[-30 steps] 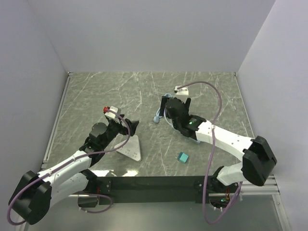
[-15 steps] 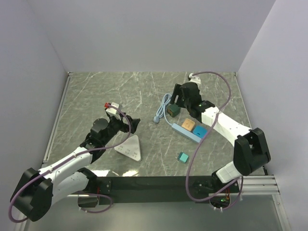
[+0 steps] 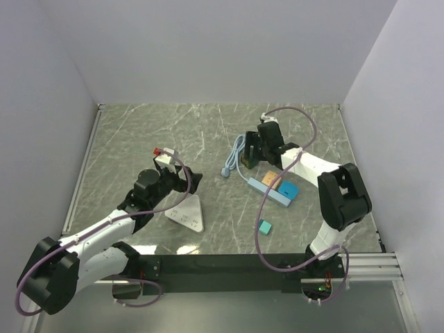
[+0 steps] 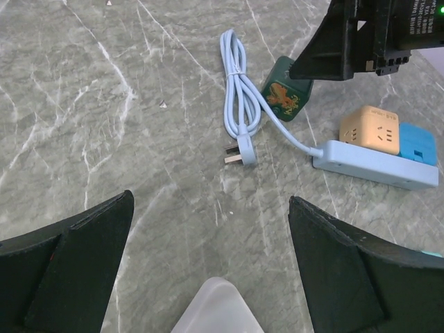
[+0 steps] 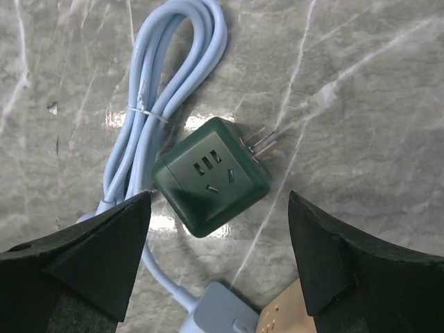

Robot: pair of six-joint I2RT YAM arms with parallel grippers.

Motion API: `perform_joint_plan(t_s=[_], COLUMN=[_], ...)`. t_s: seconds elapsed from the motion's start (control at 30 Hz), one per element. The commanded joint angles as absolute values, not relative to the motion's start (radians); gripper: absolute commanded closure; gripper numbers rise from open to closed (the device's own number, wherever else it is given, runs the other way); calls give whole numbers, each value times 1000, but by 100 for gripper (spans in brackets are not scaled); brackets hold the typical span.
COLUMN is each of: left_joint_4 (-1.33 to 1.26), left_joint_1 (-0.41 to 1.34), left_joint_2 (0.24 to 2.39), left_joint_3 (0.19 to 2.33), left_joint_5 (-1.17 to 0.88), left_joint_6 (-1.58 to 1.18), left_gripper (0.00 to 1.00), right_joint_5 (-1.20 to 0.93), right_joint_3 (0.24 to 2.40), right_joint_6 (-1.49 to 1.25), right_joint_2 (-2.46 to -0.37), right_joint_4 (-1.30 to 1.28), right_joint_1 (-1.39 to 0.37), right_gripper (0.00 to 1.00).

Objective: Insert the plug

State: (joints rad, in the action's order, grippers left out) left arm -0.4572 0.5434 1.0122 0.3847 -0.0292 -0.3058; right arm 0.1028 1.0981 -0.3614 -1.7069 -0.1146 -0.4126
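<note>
- The plug [image 5: 208, 180] is a dark green cube with socket holes on its top face and metal prongs [image 5: 260, 142] sticking out toward the upper right of the right wrist view.
- It lies loose on the table [image 5: 361, 90], centre frame, prongs not in any socket.
- The right gripper [image 5: 220, 201] hangs above it, fingers wide apart, one on each side and neither touching.
- The coiled blue cable [image 5: 166, 90] lies against the plug's left side, tied with a thin band.
- The strip [image 4: 374, 164] sits at lower right of the plug, with an orange cube [image 4: 370, 130] and a blue cube [image 4: 416, 142] already on it.
- A teal cube [image 3: 264, 226] lies alone lower in the top view.
- The left gripper [image 4: 209, 201] is spread wide and empty, above a white socket [image 3: 187, 214] at centre left.
</note>
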Motion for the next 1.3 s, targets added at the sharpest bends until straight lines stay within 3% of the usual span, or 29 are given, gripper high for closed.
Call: perform_joint_plan(t_s=[0.0,0.9,1.0,1.03,1.27], left_joint_4=[-457,-428,-430,-428,-437], left_joint_1=[540,540,540,540,540], left_joint_2=[1022,1040,1046,1046,1022], left_joint_3=[440,454,456,457,462], left_joint_5=[-25,-3,-2,-3,-9], left_joint_6=[-314,-298,-296,-296,-284], left_gripper=[1,1,0,0,1], right_joint_5=[83,-29,-31,-29,-72], right_joint_3=[1181,1184,1192,1195,1204], right_joint_6=[-269,-178,-181,-181,-199], right_joint_2=[-1736,-1852,-1858,-1861,-1740], right_joint_4=[-69,-104,-121,-124,-179], right_joint_1=[-410,-397,-399,-397,-399], right_gripper=[13,15,29,42,85])
